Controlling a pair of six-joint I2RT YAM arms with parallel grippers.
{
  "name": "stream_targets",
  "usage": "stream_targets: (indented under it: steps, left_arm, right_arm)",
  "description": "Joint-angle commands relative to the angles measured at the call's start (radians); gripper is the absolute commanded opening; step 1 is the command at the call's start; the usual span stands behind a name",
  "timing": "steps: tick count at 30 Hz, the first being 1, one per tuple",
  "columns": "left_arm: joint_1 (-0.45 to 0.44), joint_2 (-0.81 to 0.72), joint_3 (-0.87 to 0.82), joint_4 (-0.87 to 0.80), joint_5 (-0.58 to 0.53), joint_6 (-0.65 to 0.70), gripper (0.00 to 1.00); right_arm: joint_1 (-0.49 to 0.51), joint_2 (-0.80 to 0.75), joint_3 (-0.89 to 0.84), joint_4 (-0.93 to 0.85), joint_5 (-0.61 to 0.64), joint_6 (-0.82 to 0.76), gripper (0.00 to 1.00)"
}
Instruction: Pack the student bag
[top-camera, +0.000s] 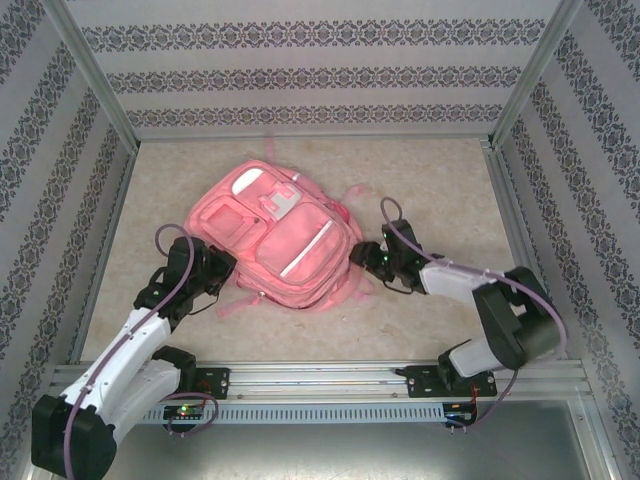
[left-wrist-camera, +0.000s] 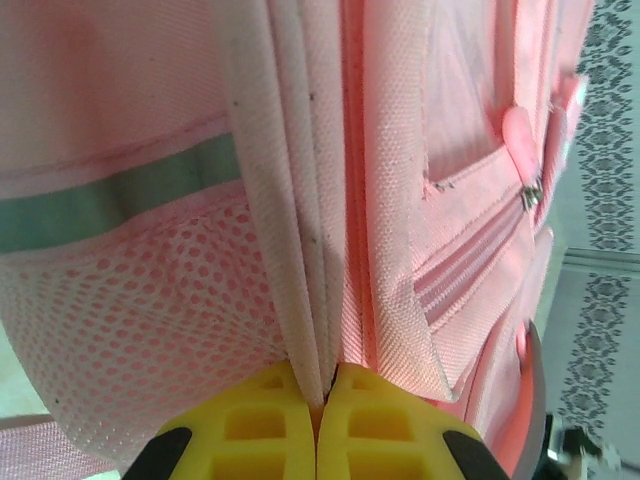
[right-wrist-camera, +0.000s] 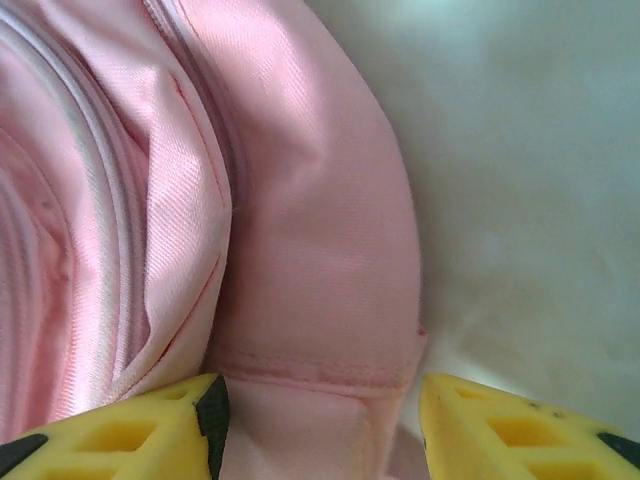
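The student bag (top-camera: 275, 235) lies flat in the middle of the table, front pockets up, its white stripe running diagonally. My left gripper (top-camera: 222, 270) is at the bag's lower left edge. In the left wrist view its yellow fingers (left-wrist-camera: 270, 420) are shut (left-wrist-camera: 325, 385) on a pale seam fold of the bag (left-wrist-camera: 300, 200), beside the mesh side pocket (left-wrist-camera: 150, 300). My right gripper (top-camera: 362, 255) is at the bag's right edge. Its fingers stand apart (right-wrist-camera: 320, 410) with a padded pink part of the bag (right-wrist-camera: 320, 300) between them, and a small gap shows at the right finger.
Patterned walls and aluminium posts (top-camera: 95, 80) enclose the beige table (top-camera: 450, 190). A metal rail (top-camera: 330, 375) runs along the near edge with both arm bases on it. Loose pink straps (top-camera: 235, 300) trail from the bag's near side.
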Motion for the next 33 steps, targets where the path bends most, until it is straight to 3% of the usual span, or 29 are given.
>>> stream_targets:
  steps: [1,5,11,17,23,27,33]
  left_arm:
    - [0.0,-0.058,-0.053,0.105,0.069,-0.058,0.0]
    - [-0.023,-0.06,-0.101,0.201,0.108,-0.073,0.0]
    - [-0.058,-0.072,-0.143,0.216,0.028,-0.184,0.0]
    - [-0.172,-0.057,-0.13,0.252,-0.133,-0.267,0.0]
    - [-0.329,0.033,-0.061,0.258,-0.293,-0.354,0.0]
    - [-0.404,0.098,-0.064,0.363,-0.336,-0.405,0.0]
    - [-0.476,0.155,-0.06,0.465,-0.386,-0.438,0.0]
  right_arm:
    - [-0.053,0.096,0.159,0.026,-0.086,-0.103,0.54]
    - [-0.055,0.107,0.315,-0.209,0.026,-0.241,0.53]
    - [0.098,-0.124,0.301,-0.46,0.43,-0.38,0.56]
    - [0.36,-0.303,0.213,-0.473,0.391,-0.342,0.54]
    - [0.577,-0.194,0.264,-0.503,0.348,-0.286,0.46]
    - [0.659,-0.085,0.306,-0.514,0.357,-0.268,0.44]
    - [0.693,0.008,0.307,-0.474,0.378,-0.228,0.47]
